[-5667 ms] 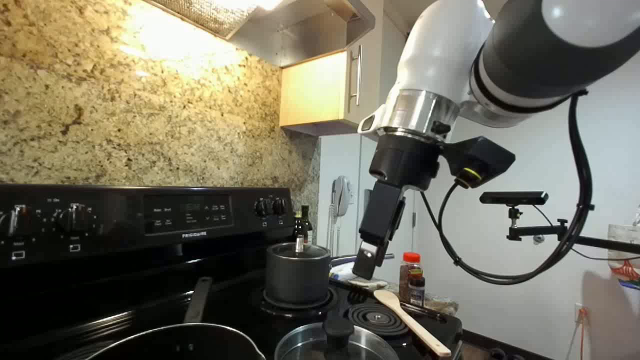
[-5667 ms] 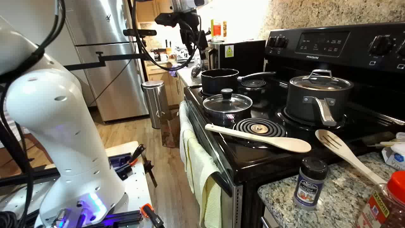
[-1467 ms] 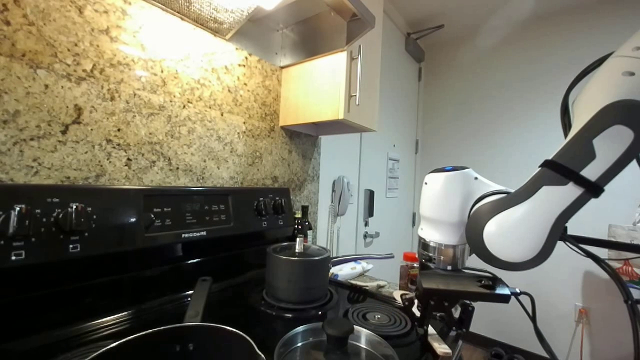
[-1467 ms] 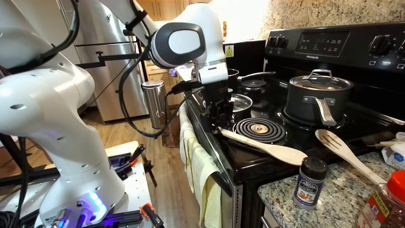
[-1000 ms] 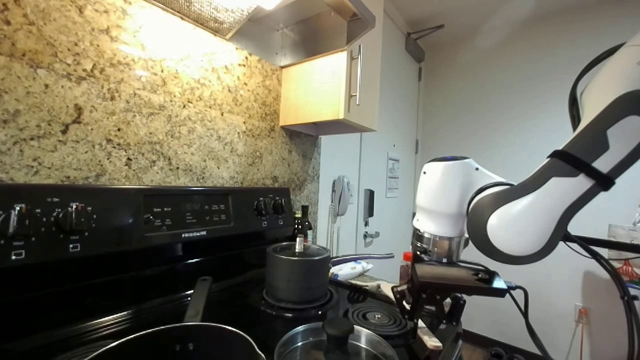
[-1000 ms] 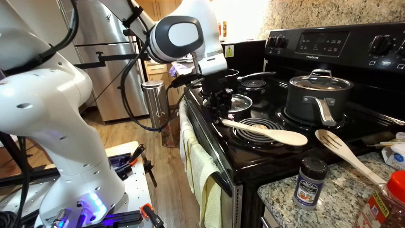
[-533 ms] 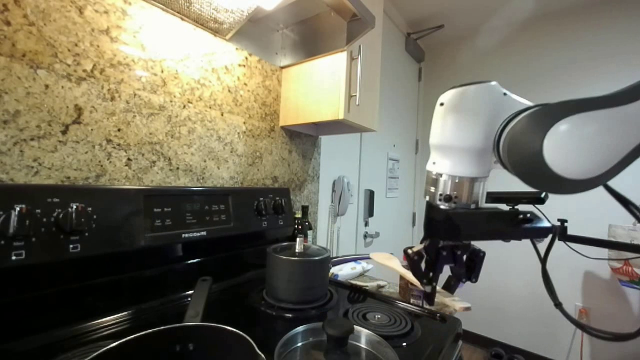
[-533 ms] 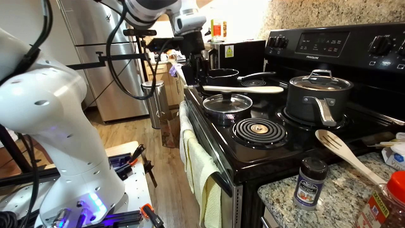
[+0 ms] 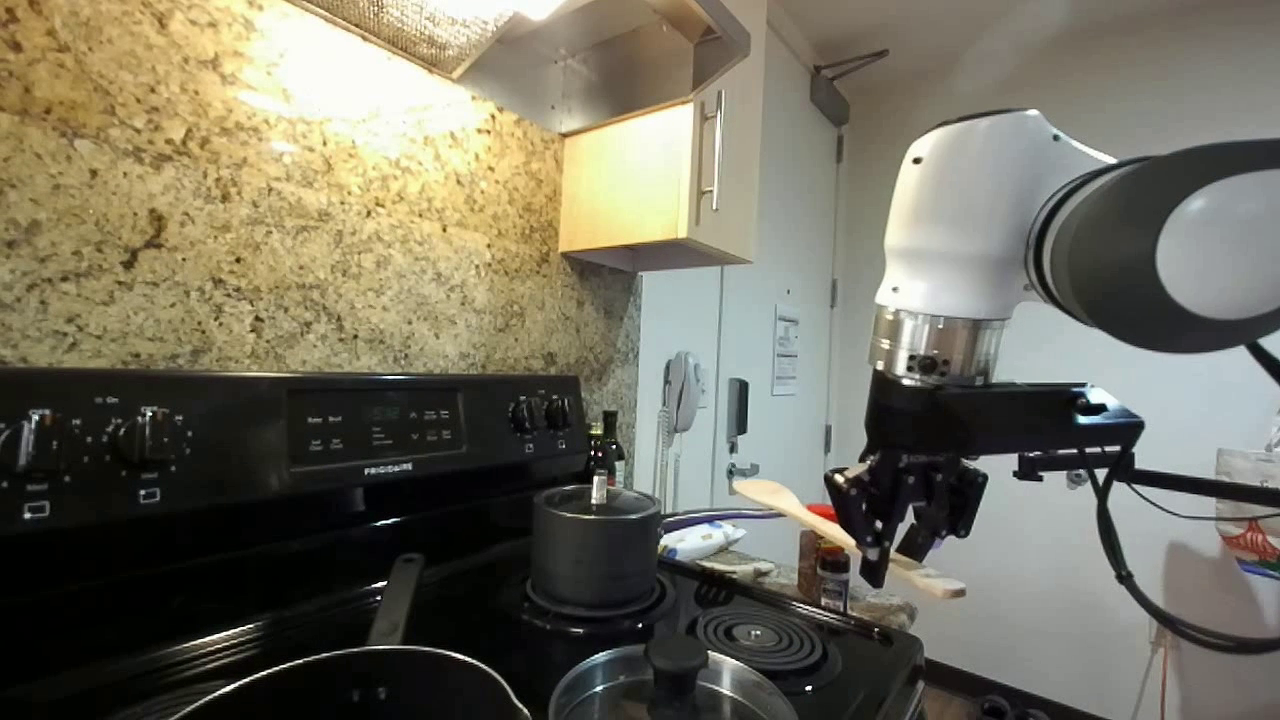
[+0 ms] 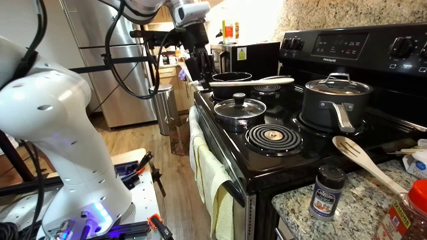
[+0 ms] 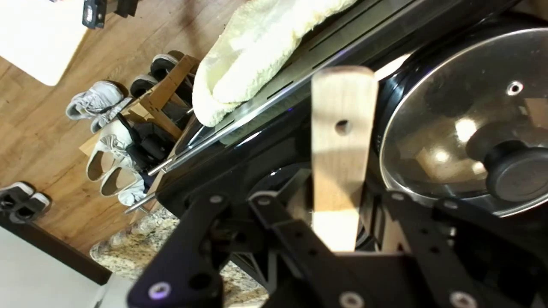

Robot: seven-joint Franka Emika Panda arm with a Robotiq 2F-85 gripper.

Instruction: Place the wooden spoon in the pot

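Clearly, the jaws are closed on the handle of the wooden spoon (image 10: 253, 82), in from its holed end, and the gripper (image 9: 895, 560) holds it in the air, about level, its head toward the back of the stove (image 10: 255, 165). A second ago the spoon was down across the coil burner (image 10: 273, 135); now it is well up off it, so I judge the pick-up done, with the carry and the release ahead.

Next outward comes the glass lid (image 11: 436, 107) of a low pan (image 10: 230, 122), which the wrist view shows beside the handle. Past that pan stands the open pot (image 10: 233, 90), likely the goal, since the tall pot (image 10: 335, 111) at the back wears a lid too. In an exterior view the spoon lines up with the open pot's rim, but taken together both exterior views put the two apart.

As for room, the air above the low pan looks free for a sideways swing. Edges to mind are the pan's knob (image 10: 239, 96), the tall pot, which the spoon's head might brush, and the black appliance (image 10: 258, 56) beyond the open pot. Held flat, the spoon would probably lie across the rim, so tipping it head-down seems wise.
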